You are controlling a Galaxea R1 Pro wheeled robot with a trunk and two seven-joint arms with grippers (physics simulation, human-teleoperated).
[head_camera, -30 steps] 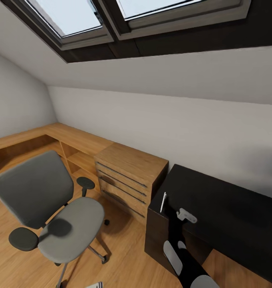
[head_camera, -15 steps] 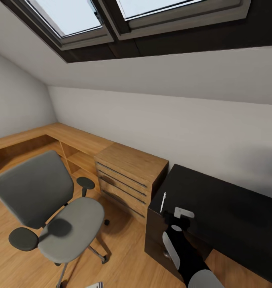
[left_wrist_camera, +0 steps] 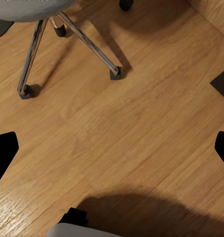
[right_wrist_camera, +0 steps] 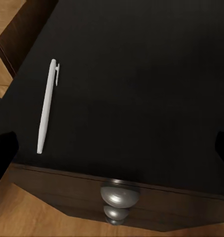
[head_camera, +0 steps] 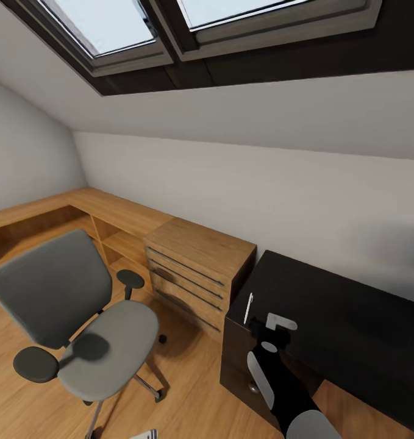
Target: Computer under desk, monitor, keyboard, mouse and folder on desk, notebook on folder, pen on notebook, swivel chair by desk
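Wooden drawer chest (head_camera: 197, 274) stood just left of the black counter (head_camera: 341, 317); grey chair (head_camera: 78, 323) sat apart on the wood floor (left_wrist_camera: 141, 128). Right gripper (head_camera: 274, 326) hovered over the counter's corner, jaws wide, empty. Pen (right_wrist_camera: 46, 106) lay flat near that edge, long axis running front-to-back. Left jaws spread, empty.

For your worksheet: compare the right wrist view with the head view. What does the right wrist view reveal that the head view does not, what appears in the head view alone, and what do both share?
Right wrist view alone: all but one of the round silver drawer knobs on the desk's front.

Head view alone: the grey upholstered swivel chair, the light wooden drawer chest, the skylight windows and the right gripper over the desk's corner.

Shared: the thin white pen lying flat on the glossy black desk near its edge, and one silver knob on its front.
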